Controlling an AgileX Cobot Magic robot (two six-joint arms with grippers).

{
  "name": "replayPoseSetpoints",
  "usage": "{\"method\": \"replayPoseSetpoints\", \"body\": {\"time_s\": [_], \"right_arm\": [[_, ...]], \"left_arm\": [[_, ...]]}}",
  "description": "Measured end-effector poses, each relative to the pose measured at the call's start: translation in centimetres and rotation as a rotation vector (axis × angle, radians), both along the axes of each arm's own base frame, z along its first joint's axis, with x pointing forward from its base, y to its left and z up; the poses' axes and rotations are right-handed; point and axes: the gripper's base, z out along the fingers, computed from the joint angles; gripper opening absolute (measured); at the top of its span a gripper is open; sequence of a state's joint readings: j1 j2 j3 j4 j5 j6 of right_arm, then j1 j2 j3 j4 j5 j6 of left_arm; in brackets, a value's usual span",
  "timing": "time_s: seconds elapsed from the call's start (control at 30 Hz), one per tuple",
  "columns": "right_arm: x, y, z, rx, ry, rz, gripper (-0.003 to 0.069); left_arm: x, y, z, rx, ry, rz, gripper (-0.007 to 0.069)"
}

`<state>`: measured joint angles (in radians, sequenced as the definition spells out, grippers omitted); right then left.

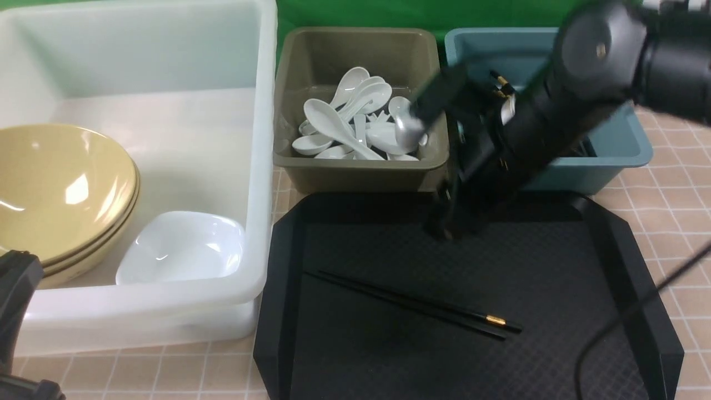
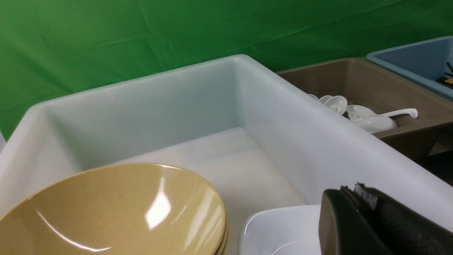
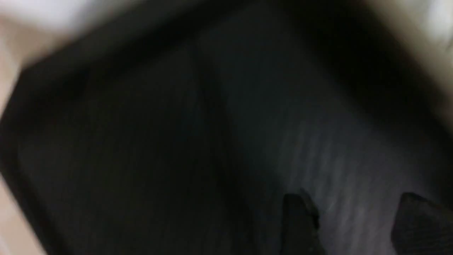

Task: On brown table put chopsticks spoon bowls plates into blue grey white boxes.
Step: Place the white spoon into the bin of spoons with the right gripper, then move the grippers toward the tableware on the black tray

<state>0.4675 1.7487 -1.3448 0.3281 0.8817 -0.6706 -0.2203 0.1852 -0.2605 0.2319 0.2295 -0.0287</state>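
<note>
Nearest: left hand [image 2: 354, 191] is held pinched shut, empty, above the white tub's near edge, by the plate [image 1: 183, 247] and stacked bowls [image 1: 61, 189]. On black tray [image 1: 555, 266], chopsticks [image 1: 416, 303] are left lying, untouched. Over the tray's far part, right hand [image 3: 357, 226] is held part open, empty, badly blurred. Farther back, spoons [image 1: 355, 122] are piled in grey bin [image 1: 361, 172]; blue bin [image 1: 627, 144] is largely hidden by right arm [image 1: 555, 111].

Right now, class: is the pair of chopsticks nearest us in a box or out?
Out: the chopsticks lie flat on the black tray, inside no box.
</note>
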Motion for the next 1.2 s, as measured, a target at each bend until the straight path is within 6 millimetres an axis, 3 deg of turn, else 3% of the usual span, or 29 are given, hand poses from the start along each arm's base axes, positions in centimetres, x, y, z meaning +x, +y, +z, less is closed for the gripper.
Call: {"method": "replayPoseSetpoints", "body": {"time_s": [0.03,0.13,0.37,0.57,0.7,0.73,0.83,1.1,1.2], "right_arm": [[-0.9,-0.3,-1.9,-0.035,0.02,0.031,0.0398],[-1.8,0.0,-3.9,-0.087,0.021,0.097,0.0398],[-3.3,3.2,-6.3,-0.222,-0.049,0.258,0.04],[-2.7,3.9,-9.1,-0.277,-0.048,0.259,0.04],[-2.5,4.0,-9.5,-0.278,-0.03,0.242,0.0374],[-2.5,4.0,-9.5,-0.279,-0.019,0.236,0.0342],[-2.9,4.2,-9.6,-0.275,0.014,0.22,0.0151],[-3.3,3.9,-8.1,-0.261,-0.001,0.189,0.0134],[-3.7,3.5,-5.7,-0.23,-0.052,0.178,0.0134]], "left_arm": [[0.0,0.0,0.0,0.001,0.0,0.0,-0.0007],[0.0,0.0,0.0,0.001,0.0,0.0,-0.0007],[0.0,0.0,0.0,0.002,0.003,0.001,-0.0007],[0.0,0.0,0.0,0.002,0.004,0.001,-0.0007],[0.0,0.0,0.0,0.002,0.005,0.001,-0.0007],[0.0,0.0,0.0,0.002,0.005,0.001,-0.0007],[0.0,0.0,0.0,0.002,0.005,0.001,-0.0007],[0.0,0.0,0.0,0.002,0.005,0.001,-0.0007],[0.0,0.0,-0.1,0.001,0.006,0.002,-0.0007]]}}
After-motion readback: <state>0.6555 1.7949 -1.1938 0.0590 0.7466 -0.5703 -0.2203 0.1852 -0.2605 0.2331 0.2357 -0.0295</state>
